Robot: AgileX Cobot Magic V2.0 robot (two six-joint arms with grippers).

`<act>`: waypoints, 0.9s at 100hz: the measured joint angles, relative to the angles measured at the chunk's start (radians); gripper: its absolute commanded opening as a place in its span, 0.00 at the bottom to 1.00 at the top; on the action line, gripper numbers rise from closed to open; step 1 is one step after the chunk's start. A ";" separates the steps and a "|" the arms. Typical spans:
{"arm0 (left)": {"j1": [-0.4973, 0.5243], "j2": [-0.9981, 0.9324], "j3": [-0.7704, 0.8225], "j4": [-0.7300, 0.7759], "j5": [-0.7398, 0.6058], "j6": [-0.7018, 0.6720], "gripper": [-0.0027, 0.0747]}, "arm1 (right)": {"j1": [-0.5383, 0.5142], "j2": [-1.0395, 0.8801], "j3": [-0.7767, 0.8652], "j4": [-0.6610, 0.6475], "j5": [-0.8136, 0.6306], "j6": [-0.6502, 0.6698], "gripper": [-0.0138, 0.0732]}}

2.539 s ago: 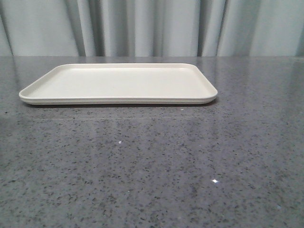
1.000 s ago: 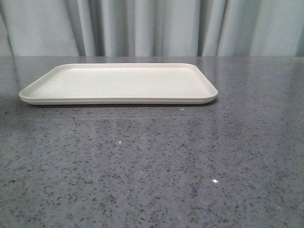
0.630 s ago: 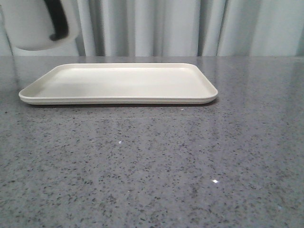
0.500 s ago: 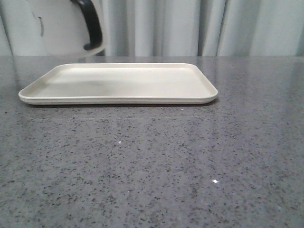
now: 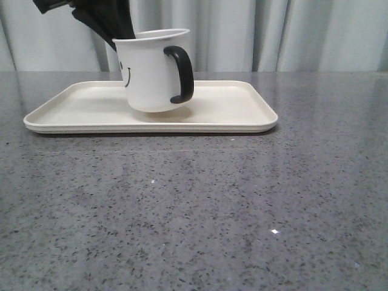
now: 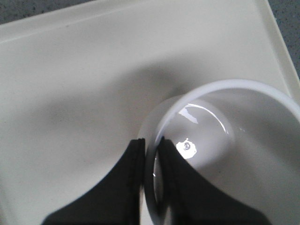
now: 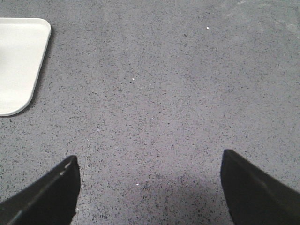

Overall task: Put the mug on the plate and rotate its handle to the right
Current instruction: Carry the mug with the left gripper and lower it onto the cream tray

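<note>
The white mug [image 5: 148, 70] with a black smiley print is over the middle of the cream plate [image 5: 230, 109], slightly tilted, its base at or just above the plate surface. Its black handle [image 5: 181, 74] points right in the front view. My left gripper [image 5: 112, 27] is shut on the mug's rim from above, at its far left side. In the left wrist view the gripper [image 6: 151, 150] has one finger inside and one outside the mug [image 6: 225, 140], with the plate [image 6: 70, 84] below. My right gripper [image 7: 149, 176] is open and empty over bare counter beside a plate corner [image 7: 18, 61].
The grey speckled counter [image 5: 194, 212] stretches in front of and to the right of the plate. Pale curtains [image 5: 273, 33] hang behind the table.
The mug, held by my left gripper, has come in from the upper left and moved down and right to the middle of the plate. The plate has not moved.
</note>
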State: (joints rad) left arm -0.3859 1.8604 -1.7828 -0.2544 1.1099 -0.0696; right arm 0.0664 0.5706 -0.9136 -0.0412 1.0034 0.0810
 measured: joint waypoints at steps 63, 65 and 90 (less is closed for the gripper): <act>-0.013 0.019 -0.005 0.045 0.031 -0.001 0.01 | 0.000 0.000 0.000 0.000 -0.003 0.000 0.86; -0.013 0.020 -0.005 0.045 0.031 -0.001 0.01 | 0.000 0.000 0.000 0.000 -0.003 0.000 0.86; -0.013 0.027 -0.013 0.043 0.036 -0.001 0.01 | 0.000 0.000 0.000 0.000 -0.004 0.000 0.86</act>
State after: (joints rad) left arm -0.3988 1.8876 -1.7956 -0.2110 1.1457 -0.0703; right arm 0.0664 0.5706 -0.9136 -0.0412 0.9995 0.0810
